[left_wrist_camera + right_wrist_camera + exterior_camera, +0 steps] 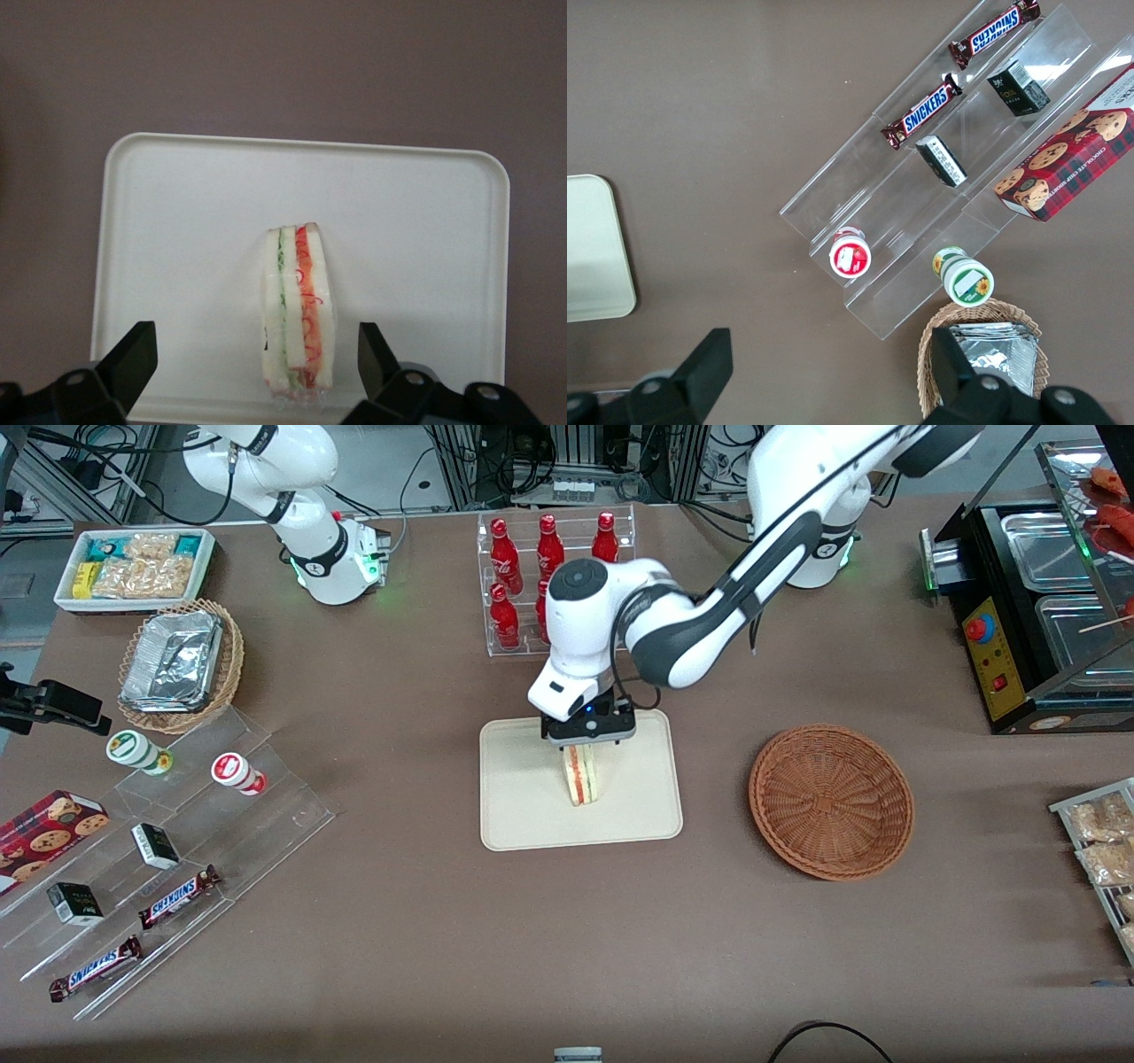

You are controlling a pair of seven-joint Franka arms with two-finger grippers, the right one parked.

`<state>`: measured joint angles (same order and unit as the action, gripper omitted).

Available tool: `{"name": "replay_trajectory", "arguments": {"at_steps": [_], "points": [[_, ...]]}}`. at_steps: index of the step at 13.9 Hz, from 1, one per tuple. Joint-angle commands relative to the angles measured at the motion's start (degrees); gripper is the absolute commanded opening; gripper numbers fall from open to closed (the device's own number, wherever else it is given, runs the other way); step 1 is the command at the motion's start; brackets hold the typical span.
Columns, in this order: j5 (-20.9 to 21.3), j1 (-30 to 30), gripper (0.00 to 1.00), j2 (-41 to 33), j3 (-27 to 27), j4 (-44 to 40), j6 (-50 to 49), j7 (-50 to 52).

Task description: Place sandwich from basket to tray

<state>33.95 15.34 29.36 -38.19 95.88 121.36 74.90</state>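
Left wrist view: hand (257,367) spread wide, high above the clear-wrapped triangular white-bread sandwich (299,305) standing on the cream rectangular plastic tray (177,221); its long axis runs 12-to-6 below the fingers, touching neither.

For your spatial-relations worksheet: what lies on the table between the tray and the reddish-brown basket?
Nothing: the front view shows bare table between the tray and the basket. The gripper is open over the sandwich on the tray.

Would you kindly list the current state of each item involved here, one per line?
sandwich: standing on edge on the tray, not gripped.
tray: holds only the sandwich.
basket: empty, upright on the table.
gripper: open, fingers well above the sandwich, not touching it.
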Motion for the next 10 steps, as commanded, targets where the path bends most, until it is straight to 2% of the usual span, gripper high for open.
{"name": "replay_trajectory", "arguments": {"at_steps": [1,4,7,10], "points": [[-5.8,0.2,1.0,-4.0,1.8,-5.1,-8.6,-4.7],[-13.2,0.2,1.0,-6.2,6.3,-12.0,-17.4,-14.1],[-19.4,0.2,1.0,-11.3,12.5,-12.5,-20.2,-21.6],[-25.2,0.3,1.0,-16.1,20.2,-12.5,-25.3,-33.3]]}}
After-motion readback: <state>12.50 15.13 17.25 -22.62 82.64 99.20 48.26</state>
